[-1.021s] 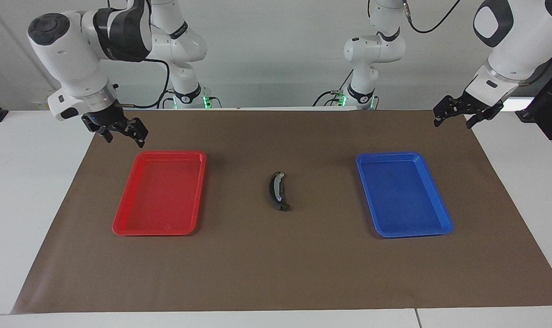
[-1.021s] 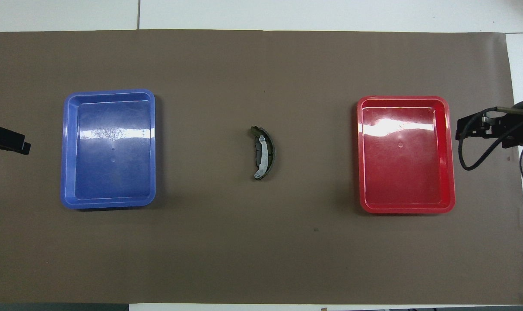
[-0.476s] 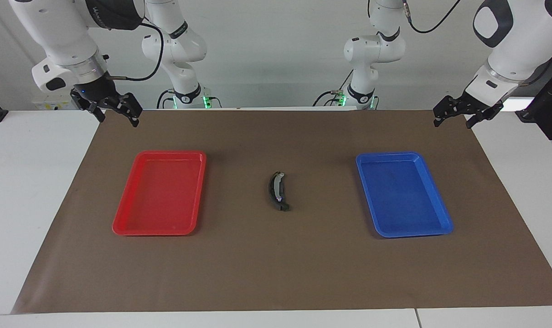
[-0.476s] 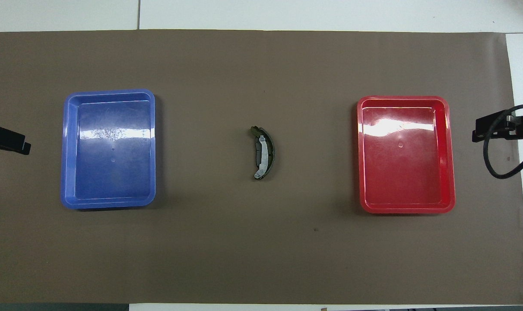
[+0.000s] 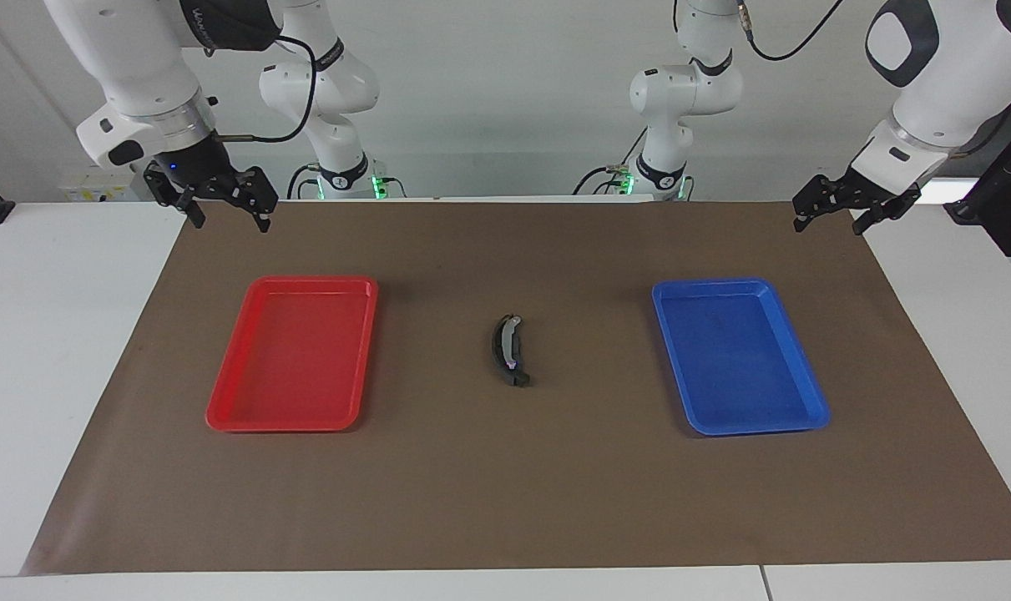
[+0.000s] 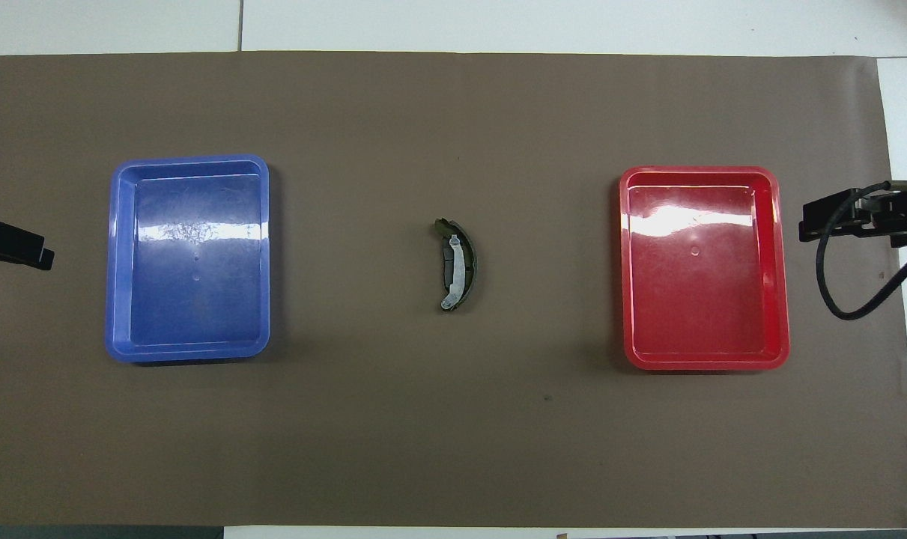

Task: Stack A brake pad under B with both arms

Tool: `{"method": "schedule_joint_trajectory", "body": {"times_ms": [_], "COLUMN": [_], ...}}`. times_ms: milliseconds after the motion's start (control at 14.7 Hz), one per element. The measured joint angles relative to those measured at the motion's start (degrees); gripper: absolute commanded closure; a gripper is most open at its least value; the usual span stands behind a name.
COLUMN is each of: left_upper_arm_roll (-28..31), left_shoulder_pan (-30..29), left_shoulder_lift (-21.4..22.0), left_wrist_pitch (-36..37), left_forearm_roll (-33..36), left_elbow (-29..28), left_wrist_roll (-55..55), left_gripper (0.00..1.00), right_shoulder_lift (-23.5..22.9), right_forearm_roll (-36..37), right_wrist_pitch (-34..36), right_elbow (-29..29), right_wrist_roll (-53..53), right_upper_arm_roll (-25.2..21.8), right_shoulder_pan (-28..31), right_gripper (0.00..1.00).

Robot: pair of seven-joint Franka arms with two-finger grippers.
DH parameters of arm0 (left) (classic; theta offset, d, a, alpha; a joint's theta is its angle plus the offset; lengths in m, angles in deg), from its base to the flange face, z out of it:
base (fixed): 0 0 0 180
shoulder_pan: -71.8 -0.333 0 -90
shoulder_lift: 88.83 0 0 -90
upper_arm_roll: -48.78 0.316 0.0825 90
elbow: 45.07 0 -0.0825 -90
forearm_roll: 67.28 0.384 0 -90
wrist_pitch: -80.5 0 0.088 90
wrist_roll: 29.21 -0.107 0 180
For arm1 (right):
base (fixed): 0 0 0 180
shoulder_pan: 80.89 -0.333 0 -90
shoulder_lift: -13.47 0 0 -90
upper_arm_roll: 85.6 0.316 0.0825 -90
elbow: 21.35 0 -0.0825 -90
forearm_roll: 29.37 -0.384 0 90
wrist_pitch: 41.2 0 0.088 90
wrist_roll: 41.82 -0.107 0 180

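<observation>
Two hands — right hand (image 5: 228, 209), left hand (image 5: 836, 210) — spread wide, empty.

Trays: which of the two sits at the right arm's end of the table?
The red tray, below the right end effector; the blue tray lies at the left arm's end.

Counts: two trays, one red tray (image 5: 292, 355) and one blue tray (image 5: 737, 355). One brown mat (image 5: 522, 492) covers the table. One stack of brake parts in the middle: B (image 5: 508, 351) on top, A brake pad (image 6: 446, 263) partly showing under it. Two grippers: left gripper (image 5: 835, 209), right gripper (image 5: 221, 204).
</observation>
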Motion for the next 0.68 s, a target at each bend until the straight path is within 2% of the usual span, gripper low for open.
{"method": "schedule_joint_trajectory", "body": {"times_ms": [272,681], "left_upper_arm_roll": [0.0,0.0], "left_shoulder_pan": [0.0,0.0], "left_shoulder_lift": [0.1,0.1], "left_wrist_pitch": [0.0,0.0], "left_forearm_roll": [0.0,0.0], "left_elbow": [-0.2,-0.3], "left_wrist_roll": [0.0,0.0], "left_gripper": [0.01,0.01], "right_shoulder_lift": [-1.3,-1.8], "right_forearm_roll": [-1.0,-0.7], "right_wrist_pitch": [1.7,1.7], "right_elbow": [-2.6,-2.8], "right_wrist_roll": [1.1,1.4], "right_upper_arm_roll": [-0.4,-0.3], "right_shoulder_pan": [0.5,0.4], "right_gripper": [0.00,0.00]}}
